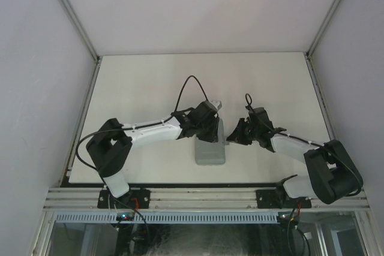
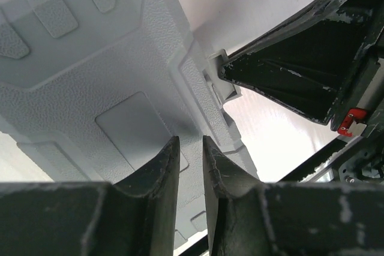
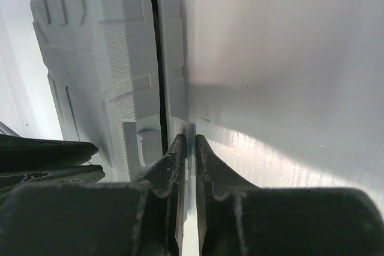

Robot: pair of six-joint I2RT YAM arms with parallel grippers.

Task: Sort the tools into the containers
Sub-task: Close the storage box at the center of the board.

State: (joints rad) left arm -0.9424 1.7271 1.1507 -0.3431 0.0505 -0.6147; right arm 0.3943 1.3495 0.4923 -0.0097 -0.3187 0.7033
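Note:
The grey tool case [image 1: 210, 151] lies closed on the white table, between both arms. My left gripper [image 1: 211, 125] is over its far part; in the left wrist view its jaws [image 2: 191, 142] stand almost together, empty, at the textured lid [image 2: 108, 76]. My right gripper [image 1: 234, 136] is at the case's right edge. In the right wrist view it [image 3: 187, 139] is shut on the thin latch tab [image 3: 191, 129] beside the seam of the case [image 3: 102, 58]. No tools are in view.
The white table [image 1: 138, 88] is walled by a white enclosure with metal frame posts. The right gripper's dark fingers [image 2: 300, 70] show close by in the left wrist view. The left gripper [image 3: 48, 160] shows at the left edge of the right wrist view.

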